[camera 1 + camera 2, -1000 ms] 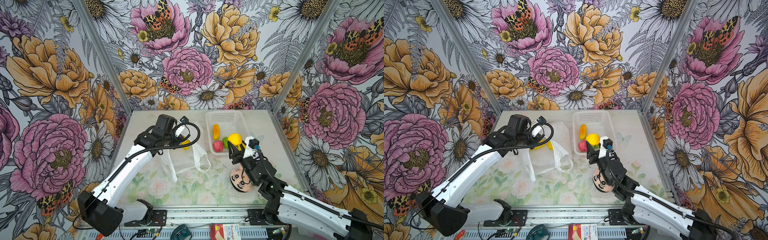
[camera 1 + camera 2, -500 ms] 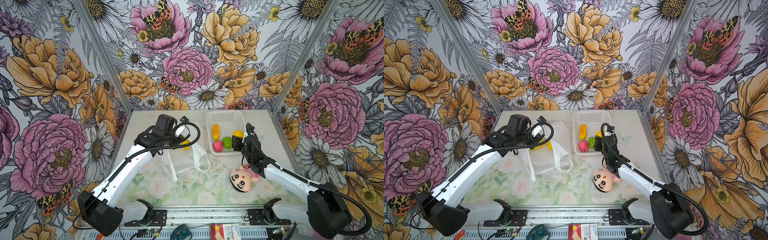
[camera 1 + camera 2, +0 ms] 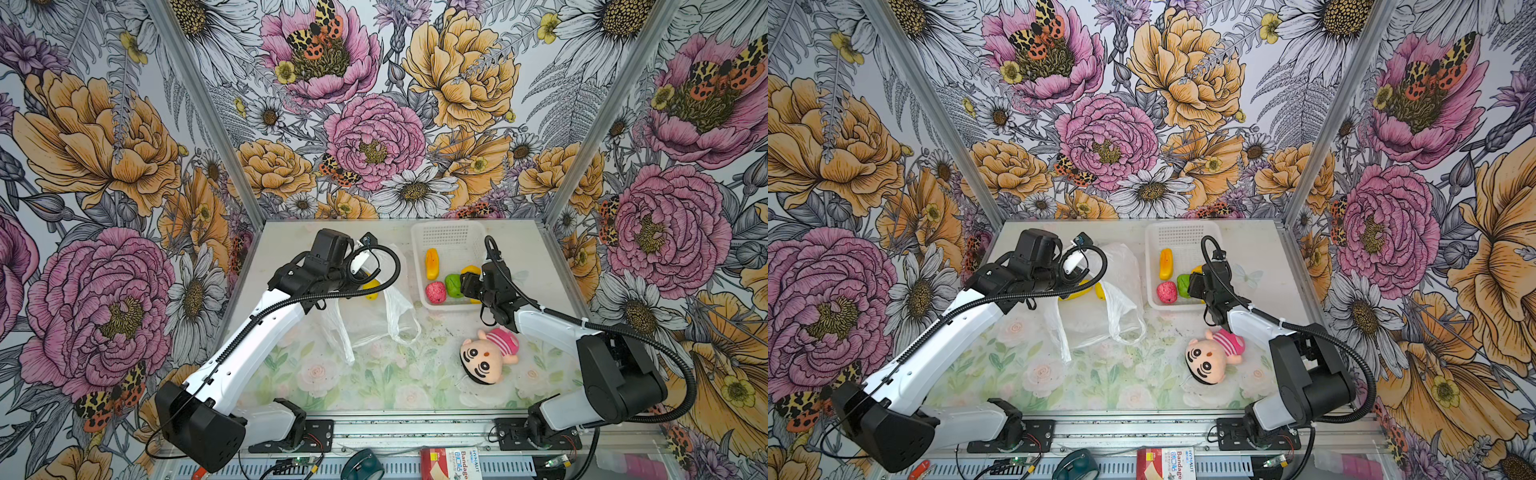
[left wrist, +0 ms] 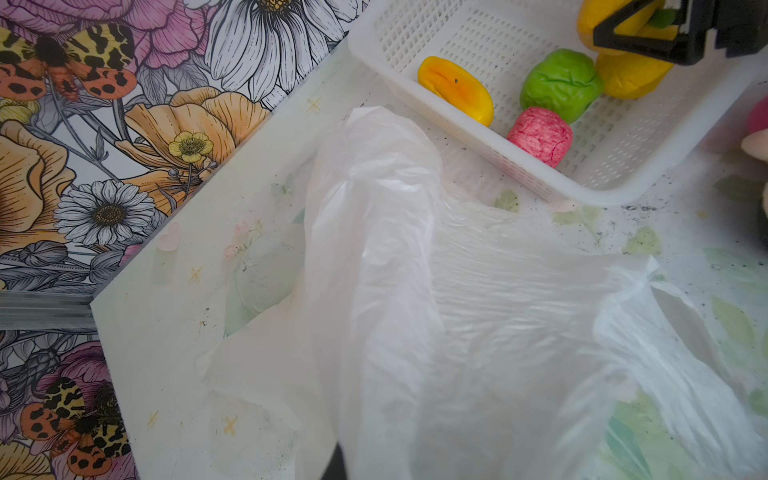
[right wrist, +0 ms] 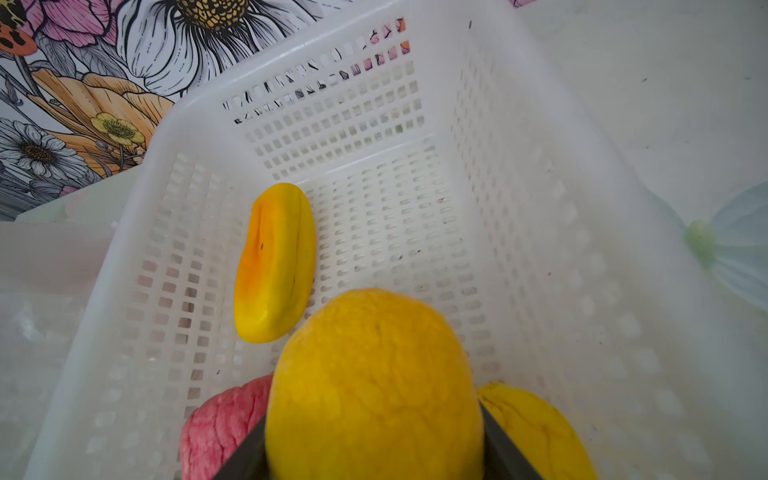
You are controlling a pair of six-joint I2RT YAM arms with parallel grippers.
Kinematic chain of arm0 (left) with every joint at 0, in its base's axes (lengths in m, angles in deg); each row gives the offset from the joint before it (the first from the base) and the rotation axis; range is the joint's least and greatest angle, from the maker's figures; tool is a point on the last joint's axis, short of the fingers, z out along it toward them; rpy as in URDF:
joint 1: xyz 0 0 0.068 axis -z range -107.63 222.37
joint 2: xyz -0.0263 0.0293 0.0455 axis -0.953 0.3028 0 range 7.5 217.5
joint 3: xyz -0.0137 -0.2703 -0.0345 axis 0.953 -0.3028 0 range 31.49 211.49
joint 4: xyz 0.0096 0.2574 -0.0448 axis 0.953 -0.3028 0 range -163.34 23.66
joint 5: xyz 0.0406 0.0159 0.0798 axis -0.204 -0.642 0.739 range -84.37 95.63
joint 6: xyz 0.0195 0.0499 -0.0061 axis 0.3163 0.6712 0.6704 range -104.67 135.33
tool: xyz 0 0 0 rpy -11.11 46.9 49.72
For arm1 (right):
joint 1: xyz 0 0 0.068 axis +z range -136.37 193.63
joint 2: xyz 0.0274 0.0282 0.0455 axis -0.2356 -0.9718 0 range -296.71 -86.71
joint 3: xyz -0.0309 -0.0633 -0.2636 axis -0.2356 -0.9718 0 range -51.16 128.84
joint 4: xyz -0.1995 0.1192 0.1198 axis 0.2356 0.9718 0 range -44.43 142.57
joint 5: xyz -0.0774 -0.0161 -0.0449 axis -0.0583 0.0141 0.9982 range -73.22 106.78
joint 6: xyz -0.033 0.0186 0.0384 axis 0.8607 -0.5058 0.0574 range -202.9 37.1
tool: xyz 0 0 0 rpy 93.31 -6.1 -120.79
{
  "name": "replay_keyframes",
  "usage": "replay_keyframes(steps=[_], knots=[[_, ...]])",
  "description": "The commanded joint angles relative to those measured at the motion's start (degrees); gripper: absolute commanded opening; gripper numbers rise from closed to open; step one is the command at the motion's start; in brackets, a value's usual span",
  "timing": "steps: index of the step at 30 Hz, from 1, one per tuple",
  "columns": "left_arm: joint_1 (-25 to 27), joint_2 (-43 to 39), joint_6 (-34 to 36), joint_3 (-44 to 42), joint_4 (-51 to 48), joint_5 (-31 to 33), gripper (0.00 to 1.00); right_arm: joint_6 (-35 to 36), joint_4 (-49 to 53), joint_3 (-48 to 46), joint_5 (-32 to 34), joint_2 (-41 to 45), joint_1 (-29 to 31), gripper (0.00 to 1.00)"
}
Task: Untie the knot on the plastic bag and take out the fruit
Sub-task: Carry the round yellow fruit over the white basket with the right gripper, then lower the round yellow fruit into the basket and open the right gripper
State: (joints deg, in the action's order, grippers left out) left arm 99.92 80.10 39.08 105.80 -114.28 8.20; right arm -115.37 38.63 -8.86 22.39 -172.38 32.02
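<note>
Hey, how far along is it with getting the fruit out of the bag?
Done: the bag lies untied with its handles loose, and four fruits sit in the basket.
In hand: the right gripper holds a yellow fruit over the basket, and the left gripper pinches the bag.
Left: at least one yellow piece inside the bag.

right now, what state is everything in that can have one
plastic bag, untied, handles loose, lying on the table
basket, upright, four fruits lying inside
left end effector, shut, seemingly pinching bag film
right end effector, shut on yellow fruit over the basket
bagged fruit, not yet taken out
doll, lying face up on the table
</note>
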Motion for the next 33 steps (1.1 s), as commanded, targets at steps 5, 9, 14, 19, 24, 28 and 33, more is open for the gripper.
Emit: replay_keyframes(steps=[5, 9, 14, 19, 24, 28, 33], knots=[[-0.6, 0.3, -1.0, -0.7, 1.0, 0.7, 0.0, -0.7, -0.2, 3.5, -2.1, -4.1, -0.7, 0.4], [-0.6, 0.3, -1.0, -0.7, 1.0, 0.7, 0.0, -0.4, -0.2, 4.9, -3.0, -6.8, -1.4, 0.44], [-0.7, 0.1, -0.9, -0.7, 0.9, 0.6, 0.0, -0.2, 0.0, 6.0, -3.1, -9.8, -3.2, 0.55], [-0.7, 0.1, -1.0, -0.7, 1.0, 0.6, 0.0, 0.1, 0.0, 6.6, -5.2, -10.9, -3.8, 0.84], [-0.8, 0.2, -1.0, -0.7, 0.9, 0.5, 0.0, 0.9, -0.6, 5.2, -5.9, -8.7, -3.7, 0.92], [-0.8, 0.2, -1.0, -0.7, 0.9, 0.5, 0.0, 1.1, -2.7, 1.6, -6.1, -3.1, -3.7, 0.93], [-0.9, 0.3, -1.0, -0.7, 0.9, 0.4, 0.0, 1.3, -7.8, -6.1, -7.2, 9.5, -2.6, 0.93]])
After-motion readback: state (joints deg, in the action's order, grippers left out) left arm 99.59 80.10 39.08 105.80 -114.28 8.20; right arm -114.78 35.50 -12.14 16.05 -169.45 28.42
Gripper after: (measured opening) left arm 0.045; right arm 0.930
